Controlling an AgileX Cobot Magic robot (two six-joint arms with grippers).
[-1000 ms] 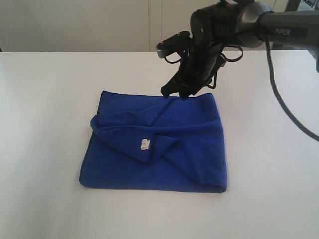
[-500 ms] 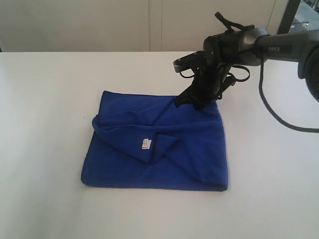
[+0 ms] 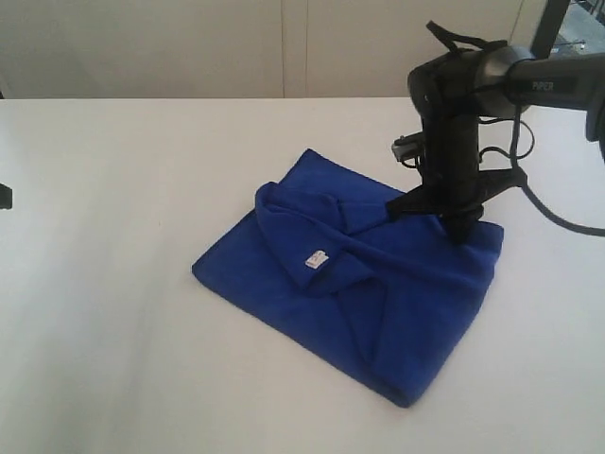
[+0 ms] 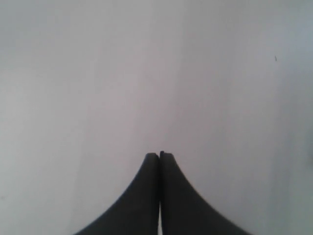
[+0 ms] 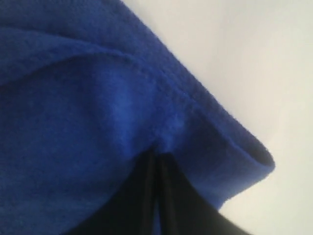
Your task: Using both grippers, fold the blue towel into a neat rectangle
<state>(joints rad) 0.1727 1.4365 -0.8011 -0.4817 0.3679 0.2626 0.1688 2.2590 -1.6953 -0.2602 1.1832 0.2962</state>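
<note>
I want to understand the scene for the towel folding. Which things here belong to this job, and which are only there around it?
Belong to the job:
- blue towel, partly folded
- right gripper, shut on the towel's edge
- left gripper, shut, holding nothing

Only there:
- white table
- pale wall behind it

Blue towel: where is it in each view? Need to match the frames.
Exterior view: blue towel centre-right on the white table, right corner pinched by the right gripper.
Left wrist view: absent; only the shut left gripper over bare table.
Right wrist view: fills most of the picture, bunched at the gripper tips.
Shared landmark: the white table, in all three.
</note>
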